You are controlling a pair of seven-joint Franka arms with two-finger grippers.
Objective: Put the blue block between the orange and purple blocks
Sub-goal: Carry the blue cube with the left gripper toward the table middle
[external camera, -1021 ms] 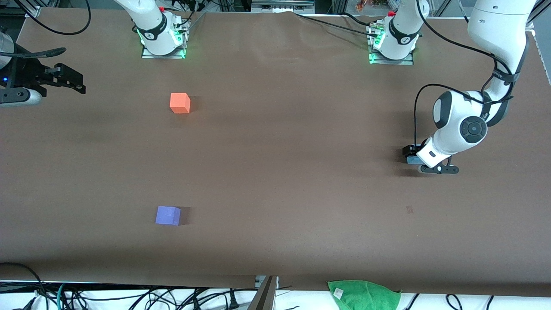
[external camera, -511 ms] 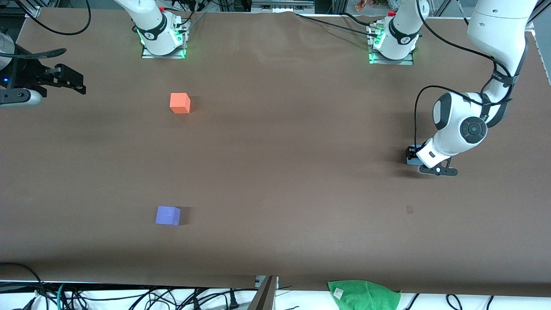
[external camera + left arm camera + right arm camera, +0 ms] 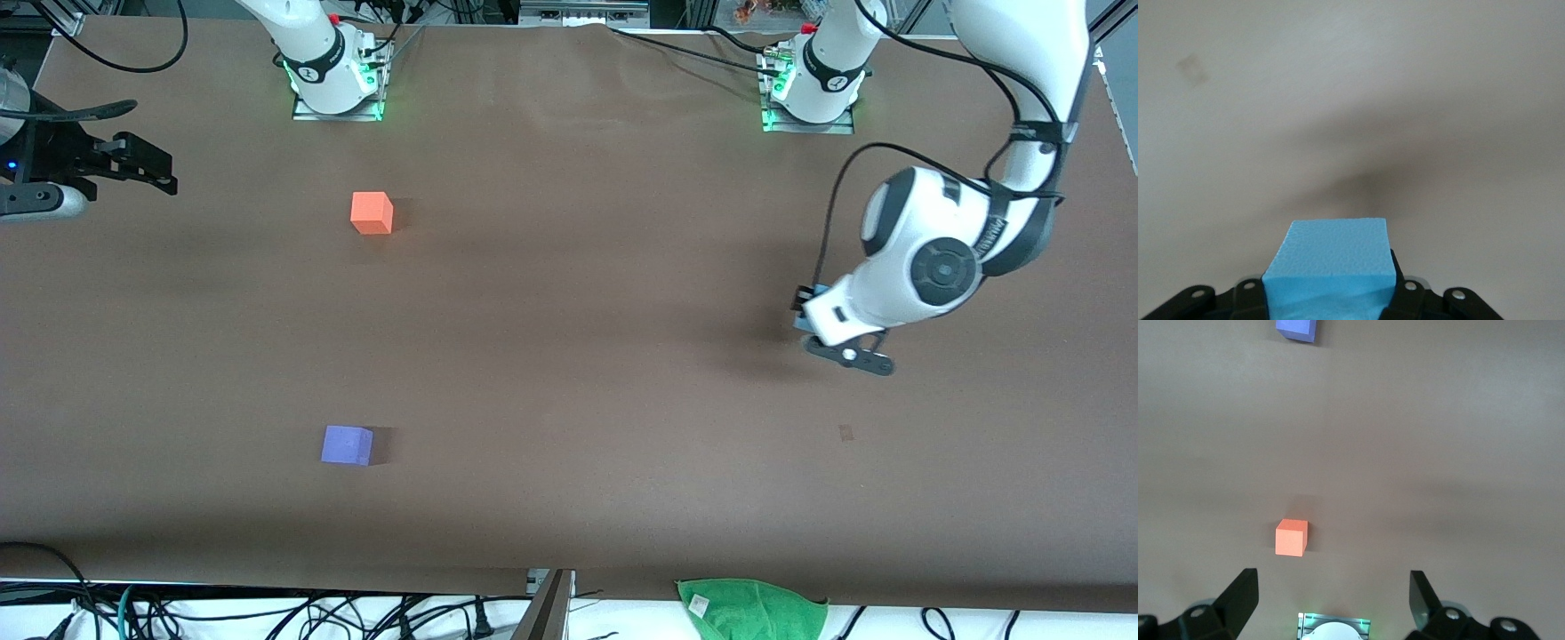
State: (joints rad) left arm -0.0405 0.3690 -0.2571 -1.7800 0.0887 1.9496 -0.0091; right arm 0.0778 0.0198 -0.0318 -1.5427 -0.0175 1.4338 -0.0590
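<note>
Fingers (image 3: 1405, 293) clamped on blue block (image 3: 1331, 257)

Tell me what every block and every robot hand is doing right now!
blue block: gripped in the left hand, lifted off the table.
orange block: resting flat on the table, untouched.
purple block: resting flat on the table, nearer the front camera than the orange block.
left hand: shut on the blue block, over the left arm's end of the table.
right hand: open, empty, waiting.
</note>
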